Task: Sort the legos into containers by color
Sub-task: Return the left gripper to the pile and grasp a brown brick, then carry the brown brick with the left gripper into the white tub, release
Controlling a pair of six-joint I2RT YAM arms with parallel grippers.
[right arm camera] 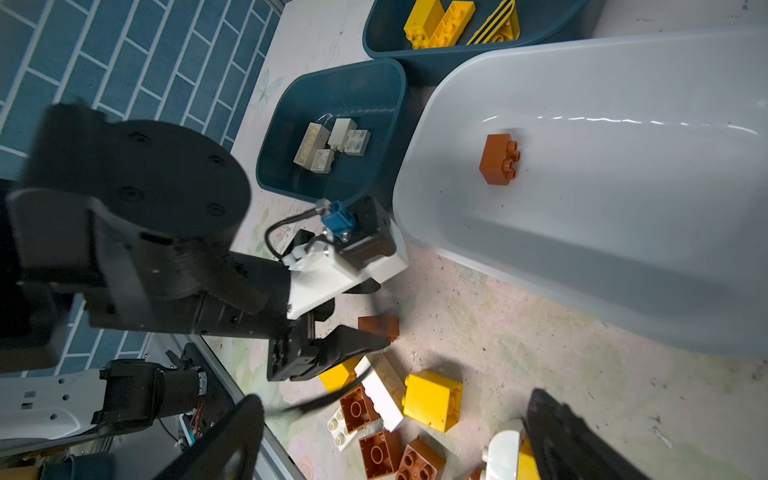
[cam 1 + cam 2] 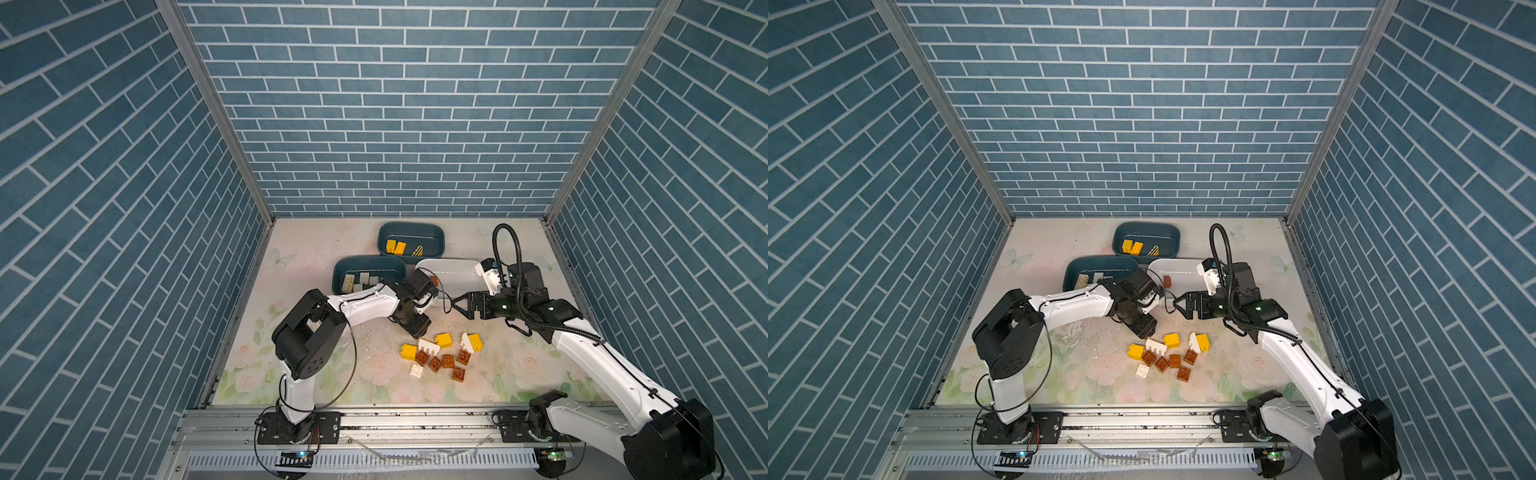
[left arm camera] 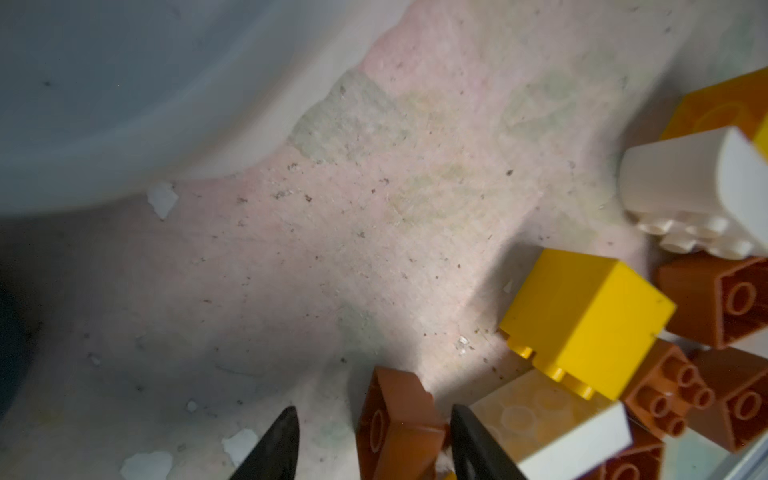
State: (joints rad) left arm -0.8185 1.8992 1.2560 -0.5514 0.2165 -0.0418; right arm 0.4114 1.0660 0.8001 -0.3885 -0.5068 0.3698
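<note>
While a brown brick [image 3: 399, 424] sits tilted between the tips of the left gripper [image 3: 374, 411], the jaws stand partly apart. One finger touches the brick and a gap shows at the other. This brick is at the edge of the loose legos [image 2: 440, 357], a cluster of yellow, white and brown pieces on the floral table [image 2: 316, 374]. Just behind them lies the white tub [image 2: 453, 270], holding a single brown lego [image 1: 498, 160]. Beside it the near teal tub [image 2: 345, 270] holds cream bricks, and the far teal tub [image 2: 411, 230] holds yellow ones. The right gripper [image 2: 457, 305] hovers by the white tub, jaws wide apart and holding nothing.
</note>
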